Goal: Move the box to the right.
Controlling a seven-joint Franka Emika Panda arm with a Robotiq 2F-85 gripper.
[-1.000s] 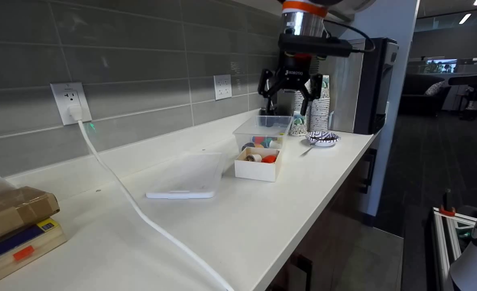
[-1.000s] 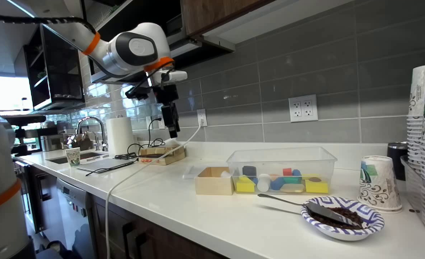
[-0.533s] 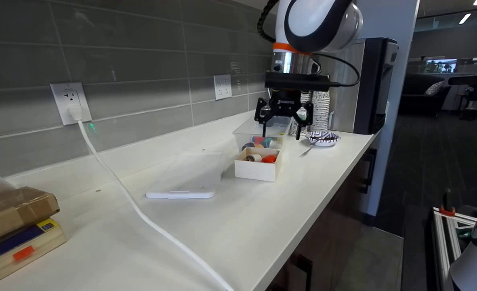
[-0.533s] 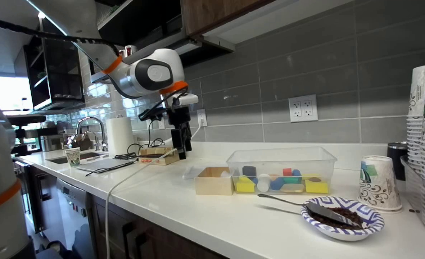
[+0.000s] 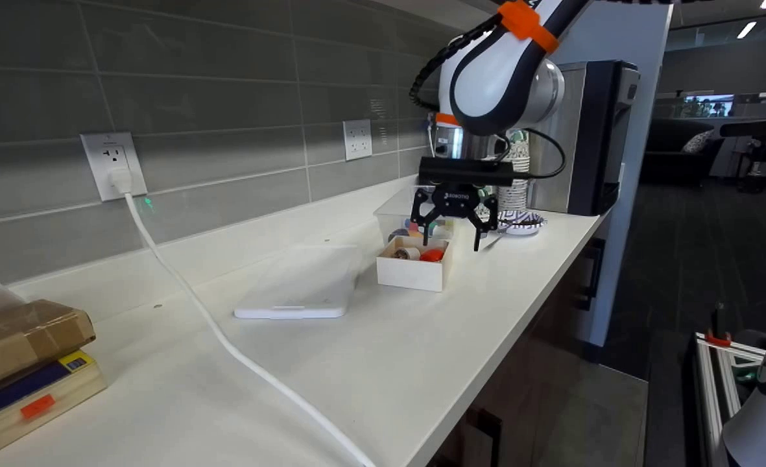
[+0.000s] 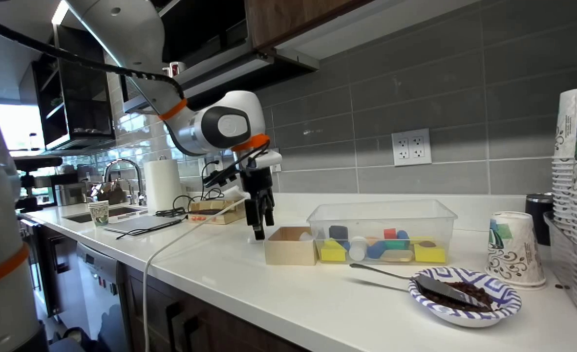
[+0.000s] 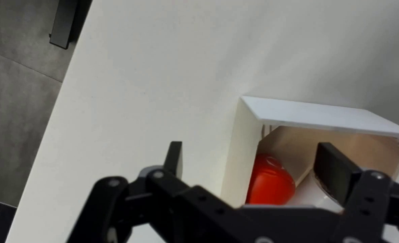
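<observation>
A small white box (image 5: pixel 412 275), a red object (image 7: pixel 270 182) and a white cylinder (image 7: pixel 312 193) inside, sits on a white countertop (image 6: pixel 288 298) — just left of a clear plastic bin (image 6: pixel 366 222) in an exterior view. Near the box hangs the Robotiq gripper (image 5: pixel 451 244), unclenched, its jaws spread apart. At near right in an exterior view, a blue-patterned bowl (image 6: pixel 459 319) holds a long-handled utensil (image 6: pixel 439 289) — an inverted paper cup (image 6: pixel 515 249) just beyond.

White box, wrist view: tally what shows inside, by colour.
Red item: 1
White item: 1
Total: 2 showing in the white box. The claw hides part of the inside, so can't rule out more.
</observation>
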